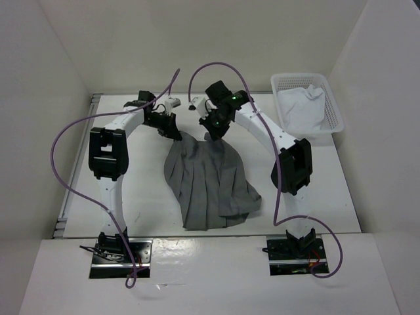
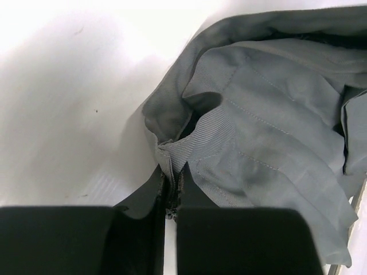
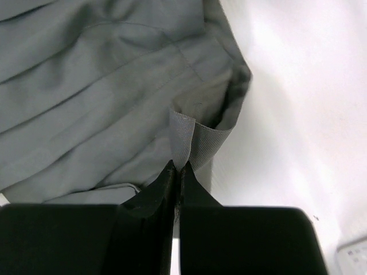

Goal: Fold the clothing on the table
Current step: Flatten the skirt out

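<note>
Fig.: your L gripper [image 2: 172, 175] & R gripper [image 3: 176, 167] each clamp shut on a waistband [image 3: 187, 137] corner of the skirt [image 1: 209, 184], lying on table [image 1: 134, 193] centre w/ hem [image 1: 216, 222] toward arm bases [image 1: 119, 248]; grasp done, folding itself apparently all left.

A white plastic lattice basket [image 1: 297, 77] sits at about two o'clock in the overhead view, close to the right-hand wall panel [image 1: 384, 111]. A crumpled white cloth [image 1: 300, 108] lies inside it (one fold lifts toward the rim at the far right corner). Plain white panels also stand at twelve o'clock, the rear panel [image 1: 197, 39], and at nine o'clock, the left panel [image 1: 39, 111].
</note>
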